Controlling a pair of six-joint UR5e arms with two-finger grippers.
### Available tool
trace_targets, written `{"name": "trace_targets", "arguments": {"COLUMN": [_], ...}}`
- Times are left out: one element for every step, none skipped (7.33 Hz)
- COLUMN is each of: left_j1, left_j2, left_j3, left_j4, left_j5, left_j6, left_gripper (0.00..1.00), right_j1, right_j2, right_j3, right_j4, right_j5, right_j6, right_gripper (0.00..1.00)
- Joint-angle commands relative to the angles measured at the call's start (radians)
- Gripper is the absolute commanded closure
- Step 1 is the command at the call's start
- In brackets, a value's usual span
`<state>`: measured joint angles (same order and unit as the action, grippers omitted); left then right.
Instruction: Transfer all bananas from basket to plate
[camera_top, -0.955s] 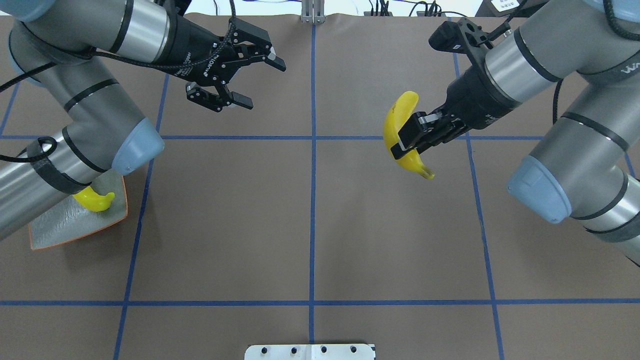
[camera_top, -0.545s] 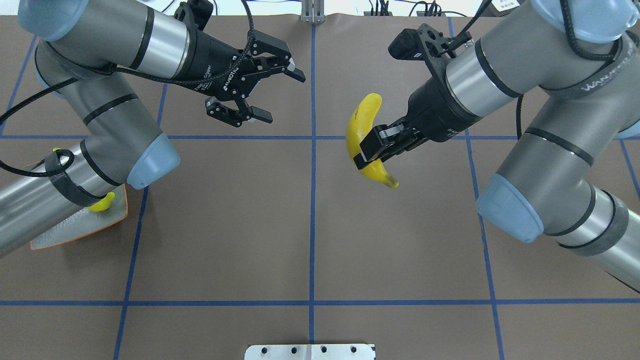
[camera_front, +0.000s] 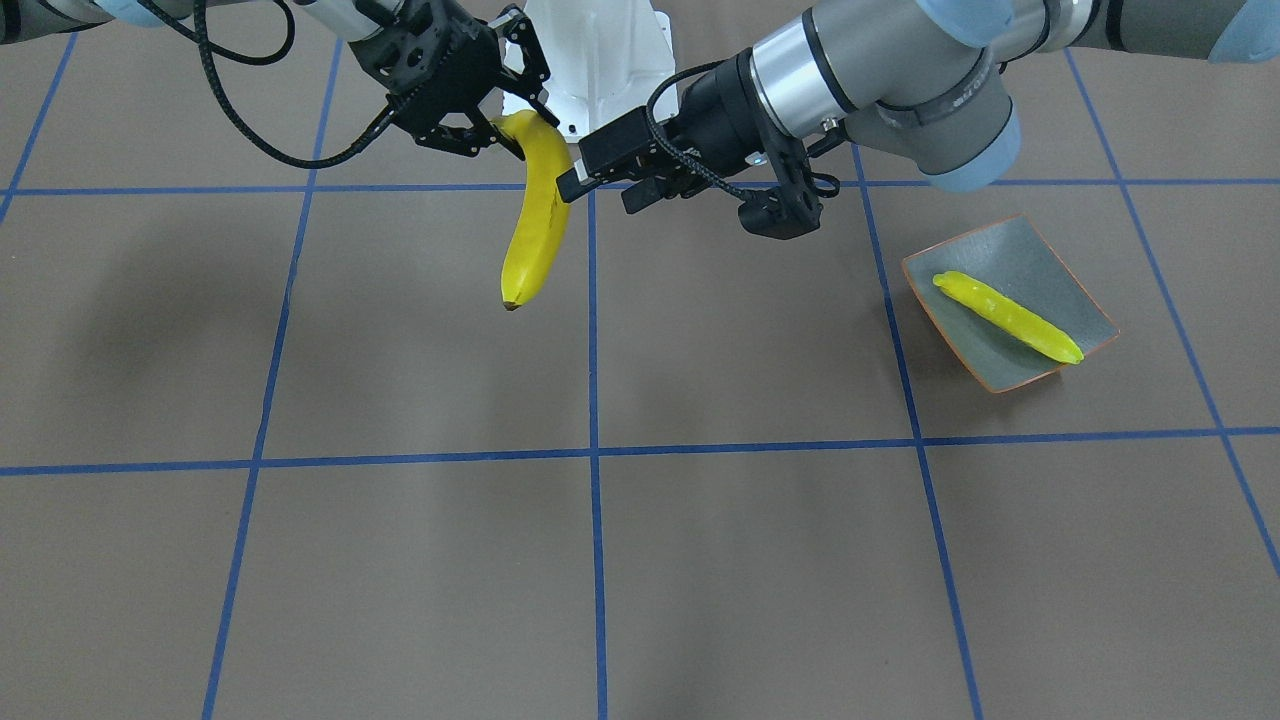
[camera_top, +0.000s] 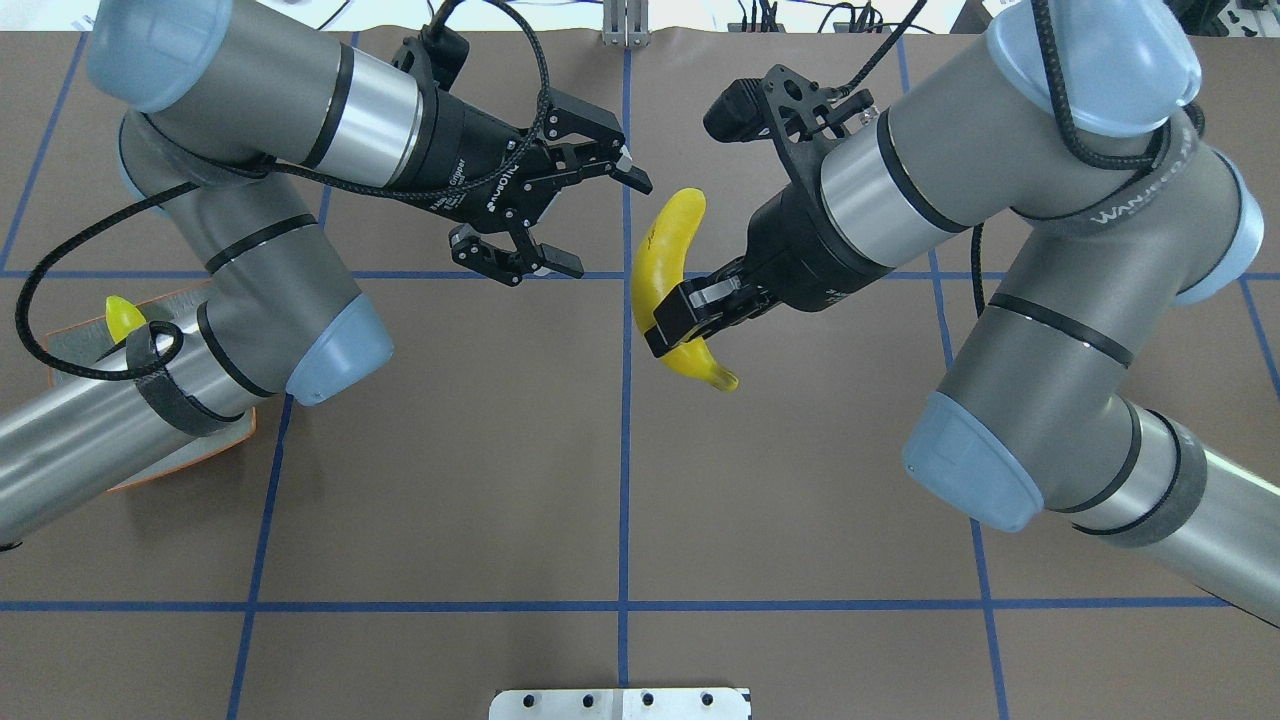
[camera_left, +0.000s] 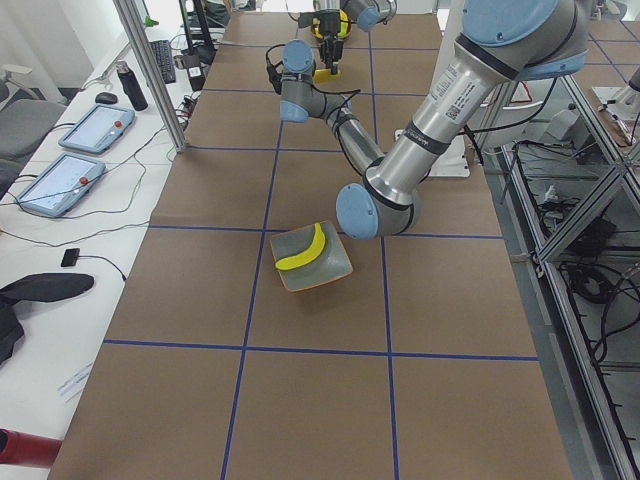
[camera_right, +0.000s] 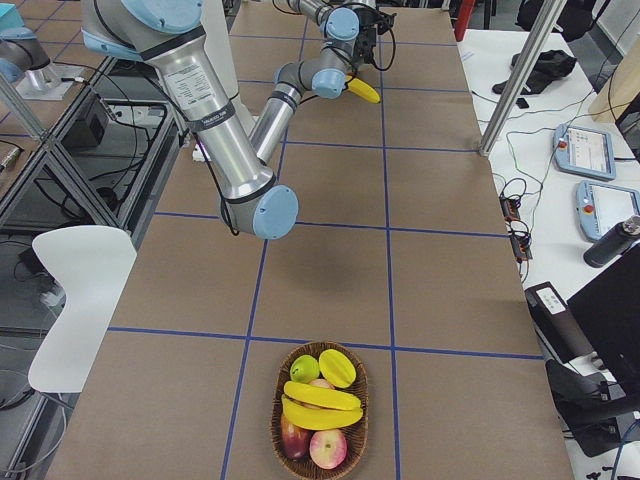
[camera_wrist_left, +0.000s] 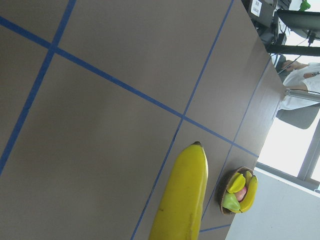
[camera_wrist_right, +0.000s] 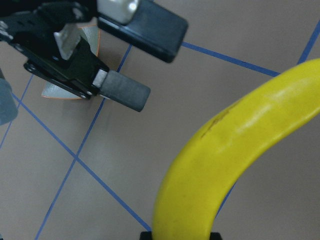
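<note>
The right gripper (camera_top: 680, 325) is clamped on the lower half of a curved deep-yellow banana (camera_top: 660, 270), holding it above the table near the centre line. At its nine o'clock in the overhead view, the left gripper (camera_top: 605, 227) hangs with fingers spread, just beside the fruit but apart from it. A paler banana (camera_front: 1008, 317) lies across the plate (camera_front: 1000, 250), well off toward eight o'clock. Two more bananas (camera_right: 320, 397) lie in the basket (camera_right: 274, 425).
</note>
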<state>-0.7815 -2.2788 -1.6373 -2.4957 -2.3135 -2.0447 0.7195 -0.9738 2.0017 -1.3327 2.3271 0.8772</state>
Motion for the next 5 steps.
{"name": "trace_targets", "arguments": {"left_j1": [0.008, 0.013, 0.015, 0.018, 0.021], "left_j2": [-0.005, -0.011, -0.013, -0.013, -0.013], "left_j3": [0.007, 0.008, 0.017, 0.040, 0.050], "left_j4": [-0.002, -0.003, -0.015, -0.061, -0.072], "left_j5": [0.000, 0.002, 0.002, 0.002, 0.002], "left_j6": [0.001, 0.006, 0.012, 0.052, 0.066], "left_gripper": [0.01, 0.01, 0.01, 0.01, 0.01], "right_j1": [-0.015, -0.018, -0.025, -0.026, -0.026], "right_j2": [0.009, 0.015, 0.020, 0.021, 0.020], "right_j3": [0.006, 0.009, 0.014, 0.022, 0.028], "right_j4": [0.001, 0.001, 0.001, 0.000, 0.000], "right_j5": [-0.003, 0.000, 0.003, 0.009, 0.018], "right_j6": [-0.004, -0.004, -0.001, -0.001, -0.001], "right_gripper": [1.00, 1.00, 1.00, 1.00, 1.00]}}
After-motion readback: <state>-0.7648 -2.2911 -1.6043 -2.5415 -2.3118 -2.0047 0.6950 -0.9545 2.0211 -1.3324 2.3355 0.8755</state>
